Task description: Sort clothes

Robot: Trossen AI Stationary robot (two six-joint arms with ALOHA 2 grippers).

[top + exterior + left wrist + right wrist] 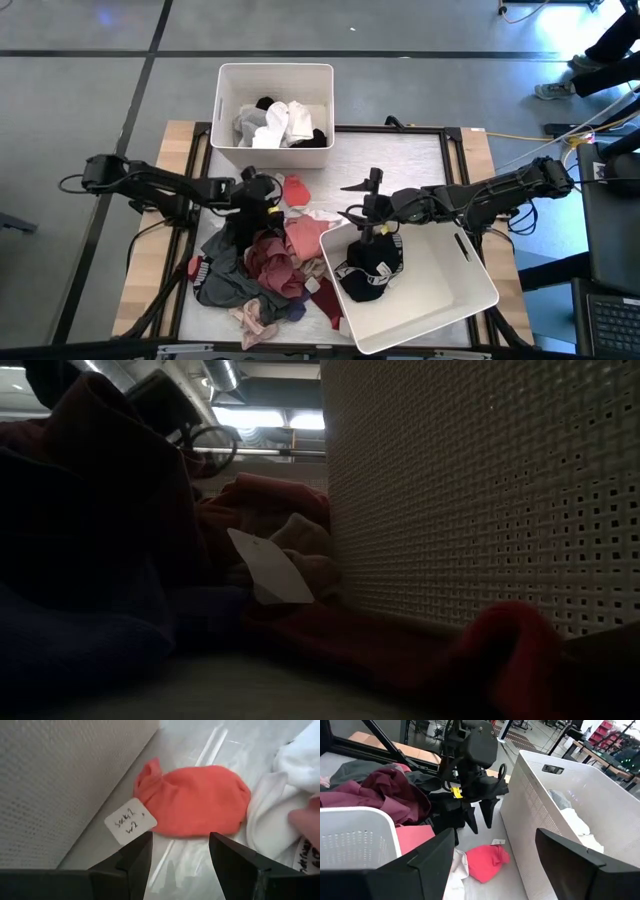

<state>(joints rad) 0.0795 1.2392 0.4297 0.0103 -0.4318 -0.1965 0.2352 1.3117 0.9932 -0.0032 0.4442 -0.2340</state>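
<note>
Clothes [262,265] heaped, left end effector [177,851] wide over red sock [197,800], tag legible only at wrist, right end effector [356,200] wide

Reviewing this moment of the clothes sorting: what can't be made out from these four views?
- Low view: the near bin's wall and dark fabric fill the picture; only part of one hand shows.
- High view: garments at the bottom of the pile are buried under those on top.
- Left wrist view: writing on the red sock's tag is too scrawled to read surely; a second tag is cut off by the edge.
- Right wrist view: the far bin's contents are mostly behind its wall.
</note>
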